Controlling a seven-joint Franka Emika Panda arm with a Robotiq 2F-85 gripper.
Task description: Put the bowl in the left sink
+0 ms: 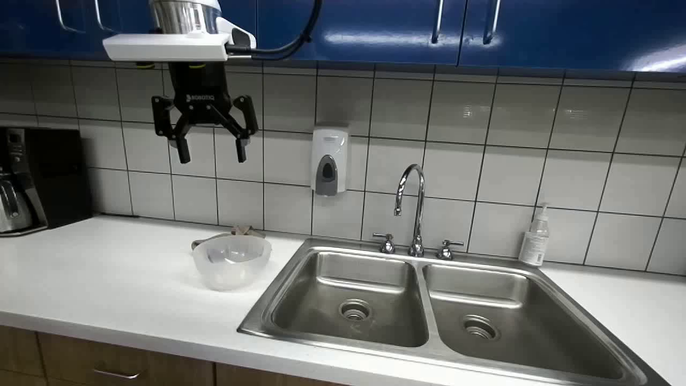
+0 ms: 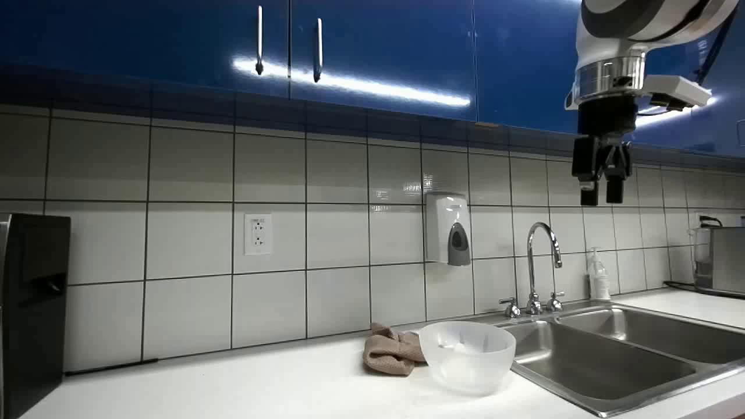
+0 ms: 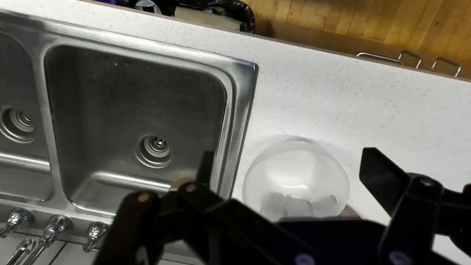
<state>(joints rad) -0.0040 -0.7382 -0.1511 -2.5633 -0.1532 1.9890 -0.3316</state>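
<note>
Just beside the double sink [image 1: 432, 321], a translucent bowl [image 1: 231, 271] stands upright on the white counter [image 1: 107, 279]; a crumpled brown cloth [image 2: 390, 353] lies near the sink too. Well above sink level, the end effector [image 1: 213, 154] hangs with its fingers [image 1: 241, 151] wide apart, holding nothing. At the sink's rear edge, a chrome faucet [image 1: 419, 214] rises.

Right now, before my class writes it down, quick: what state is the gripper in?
Gripper: open, holding nothing; the bowl sits lower down, on the counter.
</note>
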